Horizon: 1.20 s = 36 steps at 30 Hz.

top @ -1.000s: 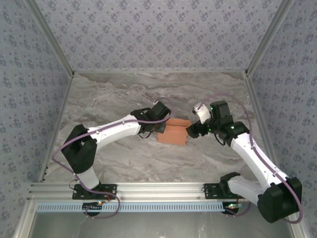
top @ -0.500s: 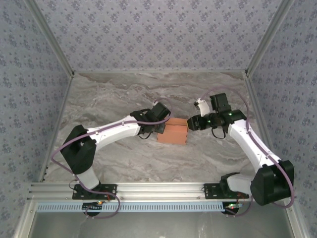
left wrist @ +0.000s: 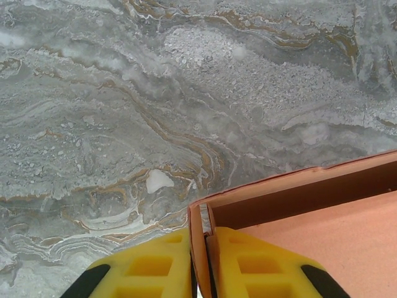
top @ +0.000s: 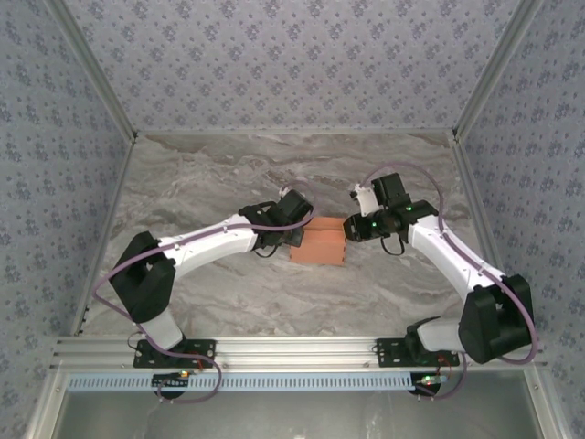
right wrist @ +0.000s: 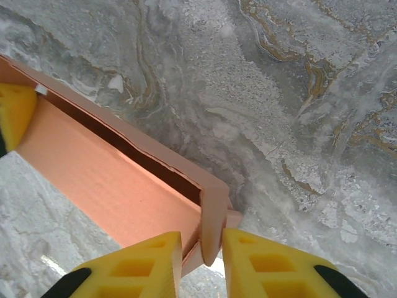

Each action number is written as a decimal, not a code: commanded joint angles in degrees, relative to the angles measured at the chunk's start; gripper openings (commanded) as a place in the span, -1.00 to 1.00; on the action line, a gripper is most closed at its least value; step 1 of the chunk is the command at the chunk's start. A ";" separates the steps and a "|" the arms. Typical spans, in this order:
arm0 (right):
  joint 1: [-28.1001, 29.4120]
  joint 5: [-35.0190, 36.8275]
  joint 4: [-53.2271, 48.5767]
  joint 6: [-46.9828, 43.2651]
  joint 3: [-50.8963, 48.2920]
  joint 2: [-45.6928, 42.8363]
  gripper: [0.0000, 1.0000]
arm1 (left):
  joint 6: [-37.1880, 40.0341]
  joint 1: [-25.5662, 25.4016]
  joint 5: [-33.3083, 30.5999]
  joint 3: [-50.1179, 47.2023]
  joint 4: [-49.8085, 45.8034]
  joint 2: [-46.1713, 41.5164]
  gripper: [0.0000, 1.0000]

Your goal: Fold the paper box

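Grey marble-patterned tabletop (top: pixel 201 174), veined with white and rust swirls, lay inside walls of pale blue floral wallpaper (top: pixel 292 55), with a ribbed aluminium rail (top: pixel 302 347) along the near edge. At the middle of the tabletop sat the paper box (top: pixel 318 247), a small open tray of thin, matte salmon-orange cardboard, rectangular, with low upright walls and a darker shadowed inside.

From above, two white arms with purple cables met at the box. The left claw (top: pixel 297 236) was at its left end and the right claw (top: pixel 349 229) at its right end.

From the left wrist, the left claw (left wrist: pixel 200 248) was pinching the box's (left wrist: pixel 322 230) thin end wall between blocky yellow fingers (left wrist: pixel 152 264) with recessed square pockets.

From the right wrist, the right claw (right wrist: pixel 201 248) was closing on the box's (right wrist: pixel 105 174) folded, double-layered end wall with matching yellow fingers (right wrist: pixel 260 264), not yet gripping it. The torn-looking cardboard edge ran along the long wall.
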 commanded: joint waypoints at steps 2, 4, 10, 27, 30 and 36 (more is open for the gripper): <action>1.87 1.78 1.82 0.64 1.29 0.70 -0.69 | -1.38 -0.60 -1.96 -1.79 -4.51 -0.93 -0.69; 2.90 2.26 2.74 1.25 1.25 0.72 -0.75 | -1.75 -0.65 -2.75 -1.70 -4.64 -1.21 -0.69; 5.50 3.37 4.20 2.10 2.12 2.24 -0.91 | -3.52 -0.69 -5.73 -1.88 -5.08 -2.19 -0.69; 12.88 7.43 6.24 7.89 5.99 4.52 -0.69 | -9.32 -2.44 -11.41 -3.23 -3.18 -4.45 -0.68; 12.93 8.18 6.05 7.81 5.65 4.94 -0.69 | -9.91 -2.48 -12.80 -4.09 -2.55 -5.22 -0.68; 12.98 8.20 6.72 7.28 3.38 4.77 -0.70 | -11.26 -2.95 -16.28 -7.14 0.19 -7.01 -0.68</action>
